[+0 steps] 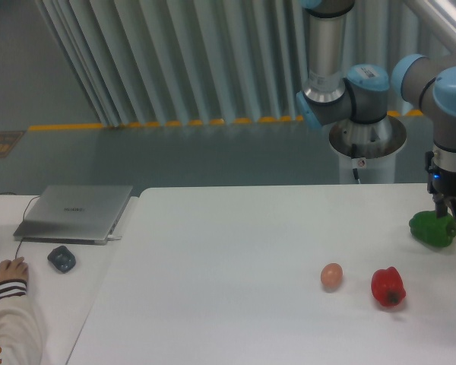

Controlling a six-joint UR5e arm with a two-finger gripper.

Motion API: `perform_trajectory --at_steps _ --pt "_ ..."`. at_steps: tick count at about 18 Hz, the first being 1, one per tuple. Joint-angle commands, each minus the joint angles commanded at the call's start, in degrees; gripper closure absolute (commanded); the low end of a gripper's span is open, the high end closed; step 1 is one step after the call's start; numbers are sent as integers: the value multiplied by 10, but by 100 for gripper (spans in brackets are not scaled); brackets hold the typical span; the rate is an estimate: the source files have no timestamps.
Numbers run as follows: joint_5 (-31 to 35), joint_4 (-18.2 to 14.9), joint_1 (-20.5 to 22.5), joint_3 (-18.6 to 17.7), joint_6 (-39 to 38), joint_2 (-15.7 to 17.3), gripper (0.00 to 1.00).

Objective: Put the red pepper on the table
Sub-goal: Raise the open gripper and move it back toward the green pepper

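Observation:
The red pepper (387, 286) rests on the white table (235, 274) near the right side, with nothing touching it. My gripper (455, 225) is up and to the right of it at the frame's right edge, pointing down over the green pepper (432, 229). Its fingers are partly cut off by the frame edge, so the jaw state is unclear. Nothing is seen held in it.
A small orange-pink ball (331, 275) lies just left of the red pepper. On the smaller desk at left are a closed laptop (74, 212), a dark mouse (61, 258) and a person's hand (11, 270). The arm's base (365, 141) stands behind the table.

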Motion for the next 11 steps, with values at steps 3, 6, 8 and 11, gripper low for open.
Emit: perform_trajectory --at_steps 3,6,8,11 --pt "-2 5 0 -11 11 -8 0" --pt "-3 6 6 -15 21 -8 0" --pt "-3 6 9 -16 40 -8 0" --pt "-4 6 14 -16 45 -7 0"
